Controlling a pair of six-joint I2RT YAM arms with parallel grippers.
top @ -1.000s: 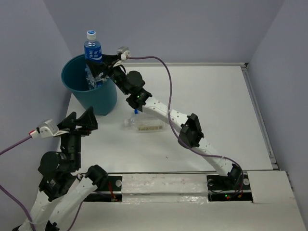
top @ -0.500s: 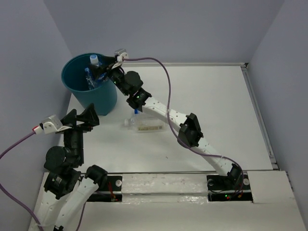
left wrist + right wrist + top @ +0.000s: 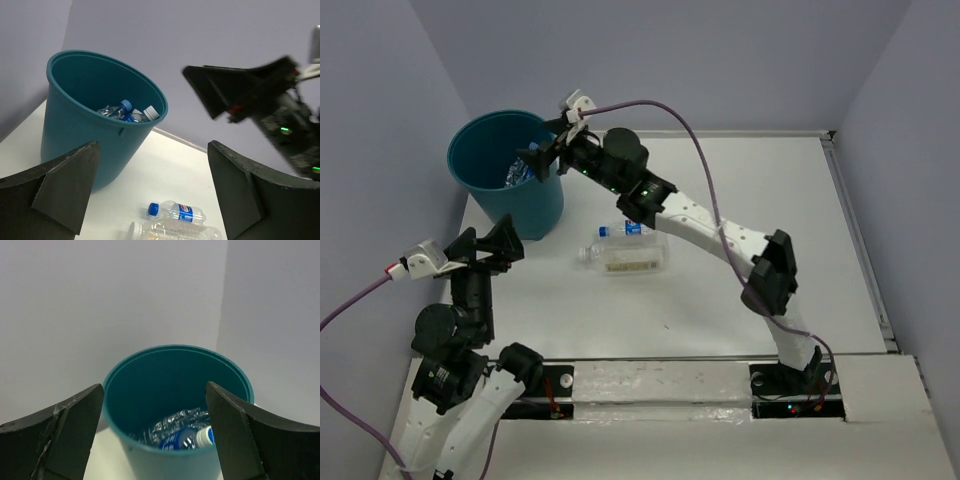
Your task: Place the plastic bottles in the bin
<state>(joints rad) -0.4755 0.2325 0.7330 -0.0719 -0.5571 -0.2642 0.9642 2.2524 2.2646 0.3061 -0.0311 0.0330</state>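
The teal bin point(image 3: 525, 205) stands at the table's far left, and several plastic bottles point(image 3: 517, 172) lie in its bottom. My right gripper point(image 3: 542, 158) hovers at the bin's right rim, open and empty. Its wrist view looks into the bin point(image 3: 175, 351), where a blue-labelled bottle point(image 3: 187, 438) lies on crumpled clear ones. Two bottles lie on the table: a small blue-labelled one point(image 3: 623, 229) and a larger cream-labelled one point(image 3: 625, 257) just in front of it. My left gripper point(image 3: 485, 248) is open and empty, raised in front of the bin, left of those two bottles.
The walls close in behind and left of the bin point(image 3: 75, 135). In the left wrist view the right arm point(image 3: 280, 120) hangs over the table right of the bin, with the two lying bottles point(image 3: 177, 211) below it. A raised lip point(image 3: 850, 230) edges the table's right side.
The right gripper held a blue-labelled bottle upright over the bin, then opened; the bottle dropped in. The gripper has drawn back to the bin's right rim. The left arm shifted slightly.
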